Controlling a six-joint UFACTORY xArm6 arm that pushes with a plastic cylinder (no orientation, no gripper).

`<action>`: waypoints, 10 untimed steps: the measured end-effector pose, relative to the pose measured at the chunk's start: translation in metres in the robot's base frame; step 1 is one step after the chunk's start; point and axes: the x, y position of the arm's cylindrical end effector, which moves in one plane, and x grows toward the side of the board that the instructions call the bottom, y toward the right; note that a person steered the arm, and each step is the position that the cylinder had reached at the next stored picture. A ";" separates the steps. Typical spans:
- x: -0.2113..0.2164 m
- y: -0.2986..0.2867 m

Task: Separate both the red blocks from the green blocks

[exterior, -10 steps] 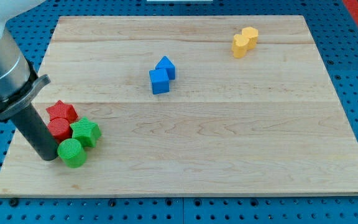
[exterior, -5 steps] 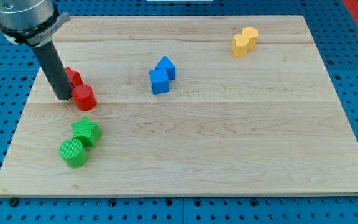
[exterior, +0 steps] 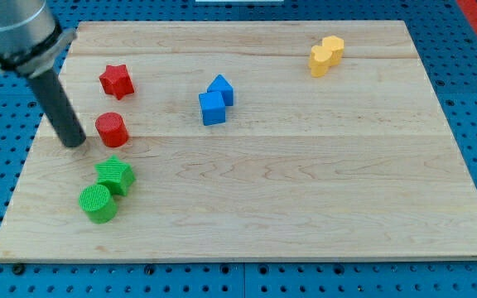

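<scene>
A red star block (exterior: 116,80) lies at the view's upper left of the wooden board (exterior: 305,190). A red cylinder block (exterior: 111,129) lies below it. A green star block (exterior: 115,175) and a green cylinder block (exterior: 98,204) touch each other near the view's lower left, a short gap below the red cylinder. My tip (exterior: 74,143) rests on the board just left of the red cylinder, apart from it, above the green blocks.
Two blue blocks (exterior: 214,101) sit together near the board's upper middle. Two yellow blocks (exterior: 325,55) sit together at the upper right. The board's left edge is close to my tip.
The red blocks were pushed up away from the green blocks. The red star now lies farther up and right. My tip has drawn back left and down from the red cylinder.
</scene>
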 end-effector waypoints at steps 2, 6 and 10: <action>-0.032 0.070; -0.068 0.041; -0.091 0.064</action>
